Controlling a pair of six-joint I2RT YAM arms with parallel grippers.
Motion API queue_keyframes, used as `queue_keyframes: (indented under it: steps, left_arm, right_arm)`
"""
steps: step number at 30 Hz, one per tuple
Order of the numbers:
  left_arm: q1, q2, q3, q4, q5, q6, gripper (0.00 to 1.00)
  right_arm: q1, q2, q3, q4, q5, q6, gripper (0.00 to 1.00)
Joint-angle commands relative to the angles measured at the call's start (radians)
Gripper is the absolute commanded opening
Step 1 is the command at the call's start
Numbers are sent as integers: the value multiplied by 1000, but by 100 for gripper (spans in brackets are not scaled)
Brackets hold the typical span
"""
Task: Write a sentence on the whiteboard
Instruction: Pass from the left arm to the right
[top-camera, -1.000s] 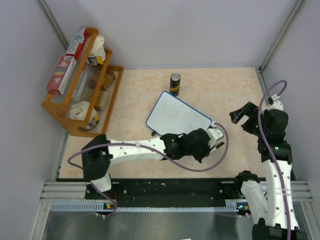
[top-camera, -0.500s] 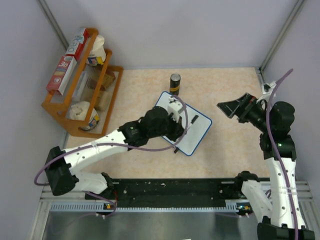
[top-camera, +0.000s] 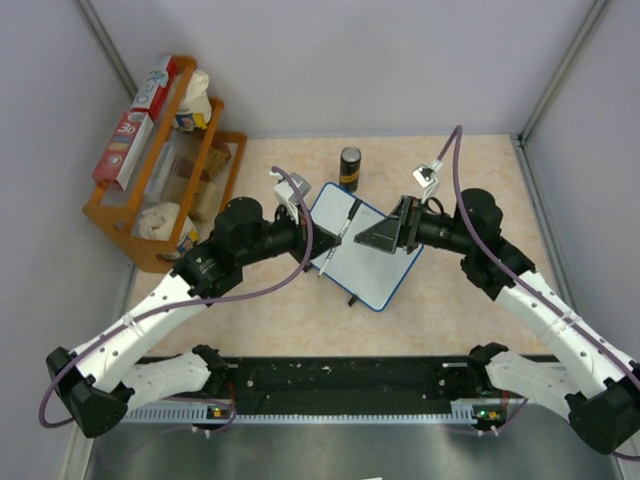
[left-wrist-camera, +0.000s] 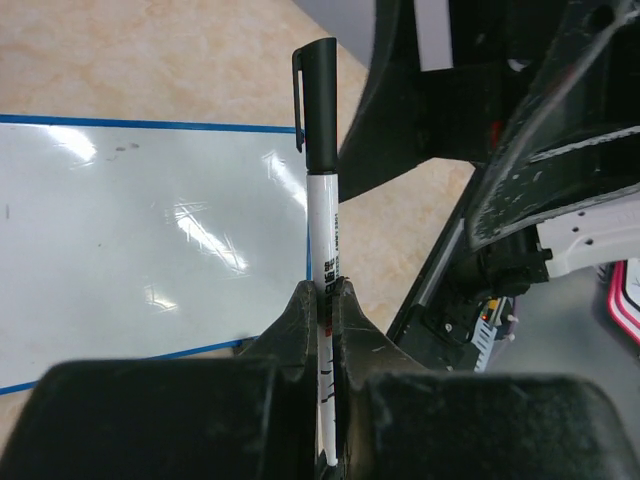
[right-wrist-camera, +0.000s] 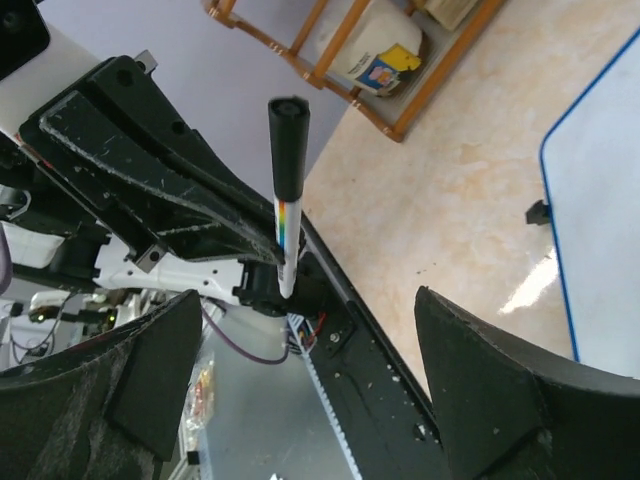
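The whiteboard (top-camera: 372, 262), white with a thin blue rim, lies flat mid-table; no written sentence shows on it in any view. My left gripper (top-camera: 318, 243) is shut on a white marker (top-camera: 340, 235) with its black cap on, held over the board's left edge. In the left wrist view the marker (left-wrist-camera: 323, 210) stands up out of the shut gripper (left-wrist-camera: 326, 290), above the board (left-wrist-camera: 130, 250). My right gripper (top-camera: 372, 237) is open over the board and faces the marker. In the right wrist view the marker's cap (right-wrist-camera: 288, 130) is ahead of the open gripper (right-wrist-camera: 305, 300), apart from both fingers.
A dark can (top-camera: 349, 167) stands just behind the board. A wooden rack (top-camera: 165, 180) with boxes and bags fills the far left. Walls close in the table at the back and both sides. The black base rail (top-camera: 340, 375) runs along the near edge.
My left gripper has picked the marker up from beside the board and drawn back to the left. My right arm has swung in from the right to face the marker, jaws open.
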Motion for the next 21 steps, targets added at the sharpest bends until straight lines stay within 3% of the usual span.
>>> queue_keyframes:
  steps: [1, 10, 12, 13, 14, 15, 17, 19, 21]
  left_arm:
    - [2, -14, 36, 40, 101, -2, 0]
    - [2, -12, 43, 42, 108, 6, 0]
    - [2, -6, 43, 46, 121, 4, 0]
    - [2, -2, 42, 55, 127, 4, 0]
    - [2, 0, 43, 55, 136, 6, 0]
    - [2, 1, 42, 57, 138, 6, 0]
    - [2, 1, 37, 54, 133, 7, 0]
    - [2, -6, 26, 46, 127, 7, 13]
    - [0, -14, 16, 40, 116, 7, 38]
  right_arm:
    - [61, 53, -6, 261, 23, 95, 82]
    - [115, 153, 44, 315, 22, 135, 57]
    - [127, 164, 40, 319, 16, 138, 48]
    - [129, 164, 25, 328, 16, 146, 41]
    - [129, 161, 14, 356, 19, 166, 24]
    - [129, 153, 5, 364, 25, 175, 14]
    - [128, 143, -12, 364, 51, 181, 0]
    - [128, 118, -23, 353, 72, 176, 0]
    - [129, 95, -32, 344, 109, 169, 0]
